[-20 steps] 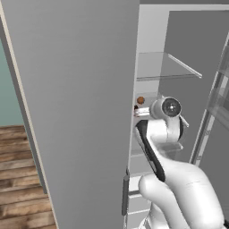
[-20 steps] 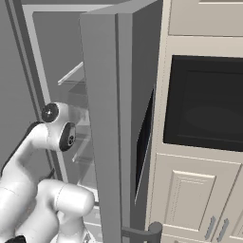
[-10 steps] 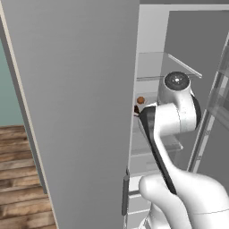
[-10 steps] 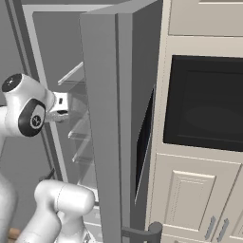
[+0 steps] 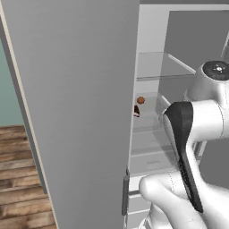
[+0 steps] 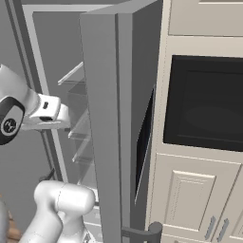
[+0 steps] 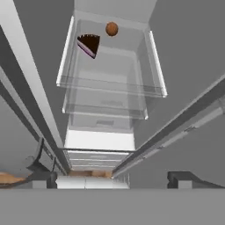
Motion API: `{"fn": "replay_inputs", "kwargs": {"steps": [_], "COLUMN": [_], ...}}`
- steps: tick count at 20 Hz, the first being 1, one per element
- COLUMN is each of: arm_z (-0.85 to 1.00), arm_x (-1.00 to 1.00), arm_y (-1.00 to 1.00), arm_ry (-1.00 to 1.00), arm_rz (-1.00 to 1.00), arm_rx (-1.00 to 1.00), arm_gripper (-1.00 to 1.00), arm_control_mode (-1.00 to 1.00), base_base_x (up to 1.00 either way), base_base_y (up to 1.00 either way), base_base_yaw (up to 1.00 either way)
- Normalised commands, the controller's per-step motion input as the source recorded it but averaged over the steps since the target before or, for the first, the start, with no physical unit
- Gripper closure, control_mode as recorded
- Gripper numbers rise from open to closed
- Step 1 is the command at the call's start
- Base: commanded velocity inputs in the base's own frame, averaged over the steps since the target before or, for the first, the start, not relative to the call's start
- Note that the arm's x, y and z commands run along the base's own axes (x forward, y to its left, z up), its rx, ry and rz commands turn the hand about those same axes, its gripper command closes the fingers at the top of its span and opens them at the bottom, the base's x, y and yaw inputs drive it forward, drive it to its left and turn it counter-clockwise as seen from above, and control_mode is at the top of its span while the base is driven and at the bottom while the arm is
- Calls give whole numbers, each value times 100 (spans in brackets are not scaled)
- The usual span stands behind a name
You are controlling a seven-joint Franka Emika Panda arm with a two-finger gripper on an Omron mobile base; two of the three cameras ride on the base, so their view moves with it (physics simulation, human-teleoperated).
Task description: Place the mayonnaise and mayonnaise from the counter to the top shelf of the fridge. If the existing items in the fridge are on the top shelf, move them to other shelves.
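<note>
My gripper [image 7: 112,180] is open, nothing between its two dark fingertips [image 7: 44,180], and it looks down into the open fridge [image 7: 110,17]. A small orange-brown ball [image 7: 111,29] and a dark, pink-edged wedge [image 7: 89,44] lie at the back of a clear glass shelf [image 7: 110,85]. From the left base, the ball [image 5: 140,100] and dark thing [image 5: 136,110] sit one level under the top shelf [image 5: 152,67], which is bare. My white hand [image 6: 45,111] hangs just outside the fridge opening. The mayonnaise jars and the counter are out of view.
The left fridge door [image 5: 76,112] stands wide open beside my arm [image 5: 192,134]. The right door [image 6: 107,123] stands edge-on between the hand and a dark built-in oven [image 6: 204,104] set in cream cabinets [image 6: 190,199]. White drawers [image 7: 99,154] lie below the shelves.
The arm has lifted and swung right, drawing the hand back out of the fridge. The gripper stays open. The ball and the dark thing have not moved.
</note>
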Motion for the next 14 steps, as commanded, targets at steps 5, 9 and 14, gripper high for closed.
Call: {"fn": "replay_inputs", "kwargs": {"steps": [5, 9, 14], "arm_z": [28, 35, 2], "arm_x": [-100, -83, -2], "arm_y": [6, 23, 3], "arm_ry": [-20, -24, 0], "arm_rz": [-3, 0, 0], "arm_rx": [25, 0, 0], "arm_gripper": [-100, -100, -100], "arm_control_mode": [-100, -100, -100], "base_base_x": [0, 0, 0], "base_base_y": [0, 0, 0], "base_base_yaw": [0, 0, 0]}}
